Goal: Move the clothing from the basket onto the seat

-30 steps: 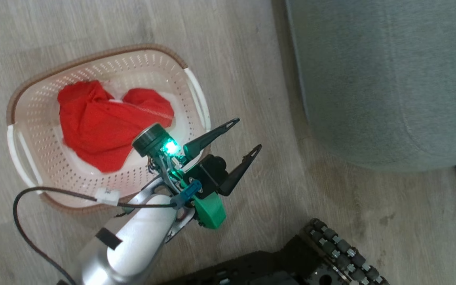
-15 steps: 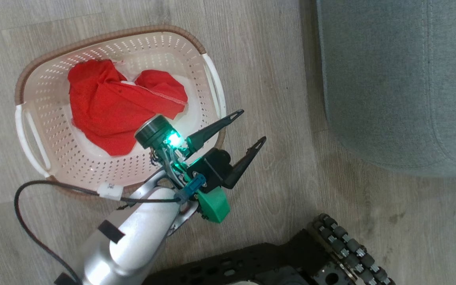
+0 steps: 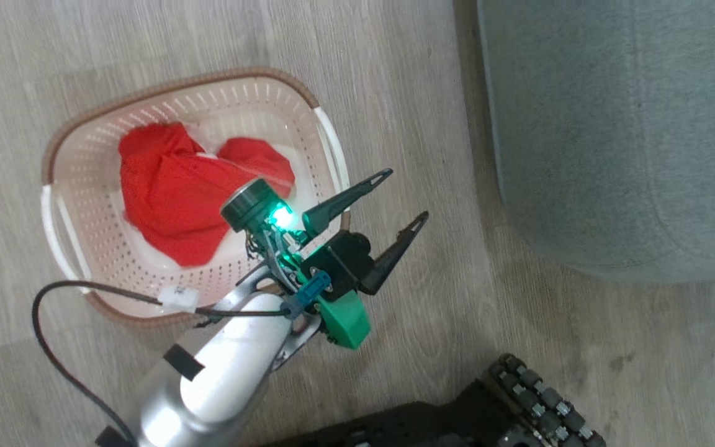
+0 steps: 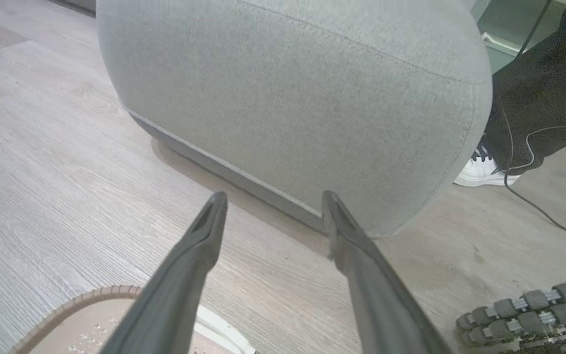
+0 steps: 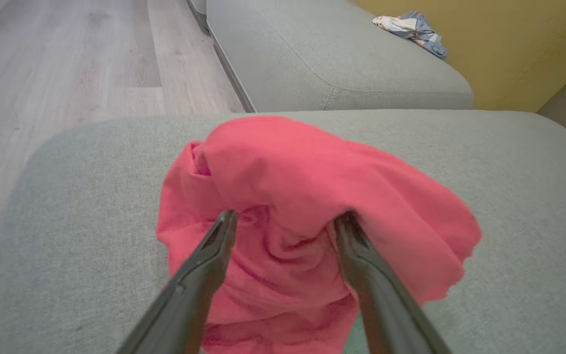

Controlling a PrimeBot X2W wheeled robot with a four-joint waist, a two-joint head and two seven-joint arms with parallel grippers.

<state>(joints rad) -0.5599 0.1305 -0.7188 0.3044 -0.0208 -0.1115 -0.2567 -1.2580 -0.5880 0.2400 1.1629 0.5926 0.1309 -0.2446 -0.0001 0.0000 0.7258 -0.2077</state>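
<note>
The cream basket [image 3: 177, 90] stands on the wood floor with red clothing [image 3: 171, 198] bunched inside it. My left gripper [image 3: 406, 195] hangs open and empty just past the basket's right rim, pointing at the grey-green seat [image 3: 612, 124]. In the left wrist view the left gripper [image 4: 270, 196] frames the seat's rounded front [image 4: 288, 98]. My right gripper [image 5: 288, 216] is open over the seat [image 5: 91, 196], with another red garment [image 5: 312, 172] lying heaped on the cushion. Its folds lie between and around the fingertips.
My wheeled base [image 3: 537, 397] sits at the bottom right. A person's white shoe [image 4: 482, 172] and dark trouser leg stand beside the seat, with a thin cable on the floor. Another cushion [image 5: 337, 64] beyond carries a blue and white cloth [image 5: 410, 27].
The head camera has shifted, so the whole picture has moved. My left gripper stays open in the same spot by the basket's right rim, and the clothing in the basket has not moved.
</note>
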